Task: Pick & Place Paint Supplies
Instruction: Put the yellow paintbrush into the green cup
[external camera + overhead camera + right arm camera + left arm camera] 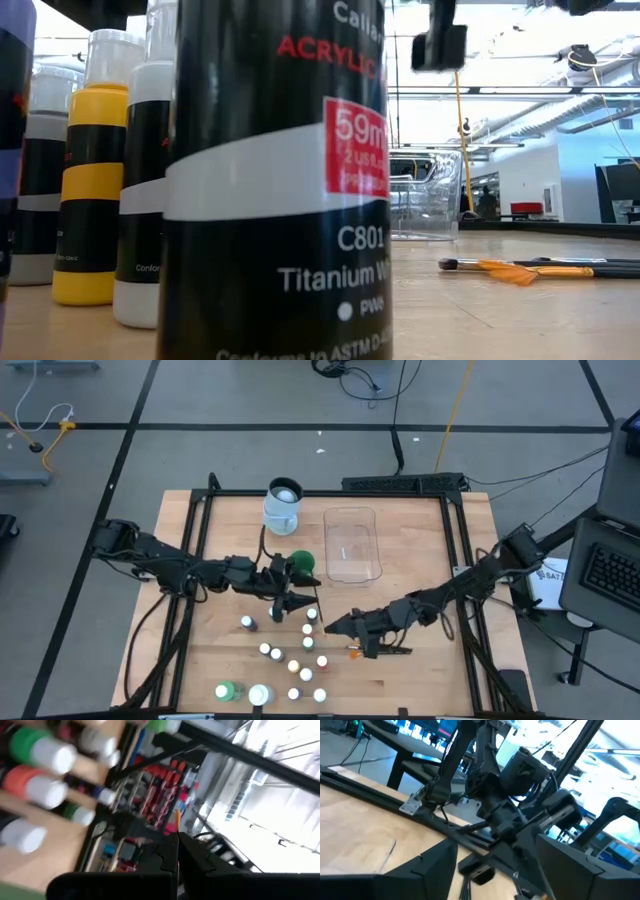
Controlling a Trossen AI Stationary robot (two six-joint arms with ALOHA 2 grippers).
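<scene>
Several small white-capped paint bottles (295,655) stand upright on the wooden table's near middle; they fill the low view (275,200). A larger green bottle (228,690) and a white jar (260,695) stand at the near edge. Dark orange-tipped brushes (385,652) lie flat right of the bottles (540,268). My left gripper (300,603) hovers open just beyond the bottles, a brush's upright handle between its fingers (495,842). My right gripper (328,626) is shut, pointing level at the bottles, above the brushes' tips. A thin orange tip (177,820) shows just past its fingertips (177,837). My right gripper has its fingers shut together. Whether the orange tip (177,822) beyond them belongs to a brush pinched between them, I cannot tell.
A pale jug (283,505) stands at the table's far middle, a green round thing (300,563) just in front of it. A clear plastic tub (353,543) sits to the jug's right. A black frame (455,540) borders the table.
</scene>
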